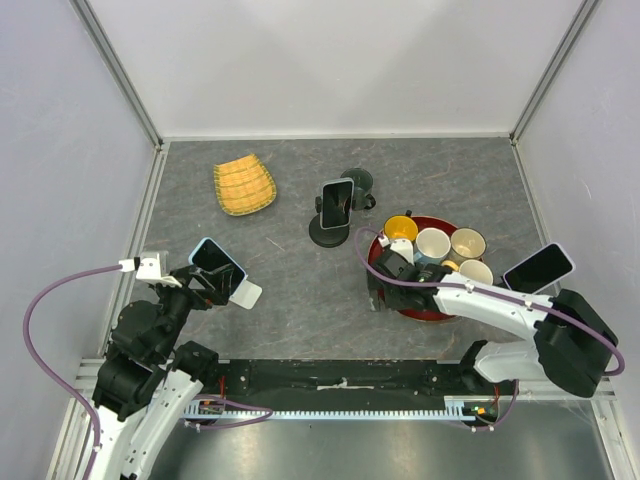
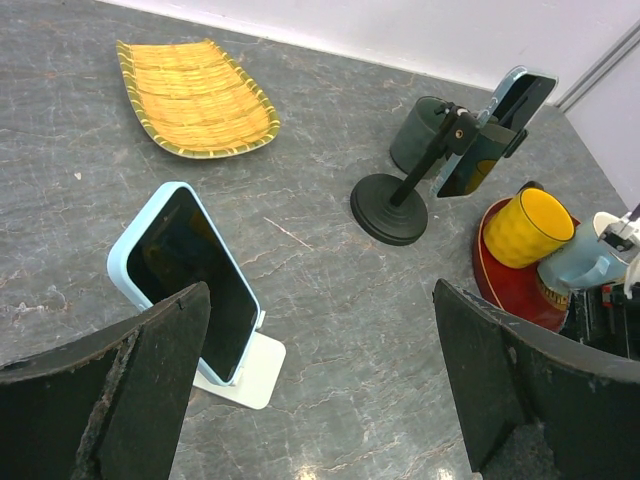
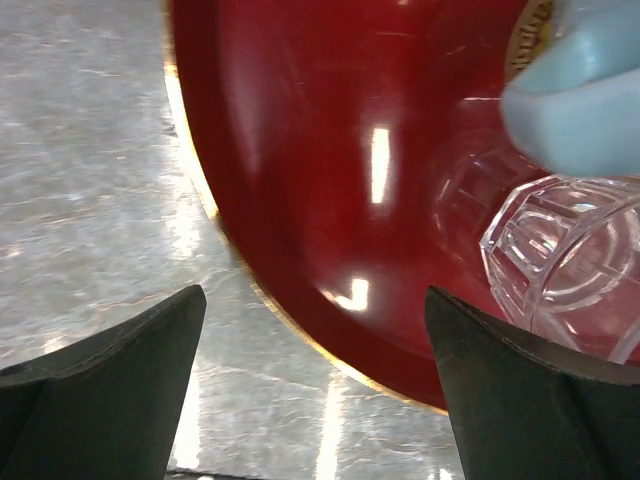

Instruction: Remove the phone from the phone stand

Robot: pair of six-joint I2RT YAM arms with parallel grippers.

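Phones show in three places from the overhead camera. A pale-blue-cased phone with a dark screen (image 1: 217, 260) leans back on a flat white stand (image 1: 246, 293) at the left of the grey marbled surface (image 1: 300, 290). A second phone (image 1: 338, 202) is clamped on a black stand with a round base (image 1: 328, 234) near the middle. A third phone in a pale case (image 1: 538, 267) sits at the right edge, and I cannot tell what supports it.

The left wrist camera catches only the first two, but adds what the top view flattens: the black stand's slanted stem and clamp, and the thin white plate under the leaning phone. The left jaws stand wide and empty, well above the pale-blue-cased phone; no finger touches it.

The right jaws are also wide and hold nothing, over the near rim of a glossy round red tray (image 1: 405, 310). Only the right wrist camera shows its thin gold edge line and a clear faceted glass (image 3: 560, 260) on it.

From above, a ribbed yellow mug (image 1: 400, 227) and cream cups (image 1: 433, 245) fill that tray. A dark green mug (image 1: 358, 182) sits behind the black stand, and an oval woven bamboo tray (image 1: 244, 187) lies at the back left
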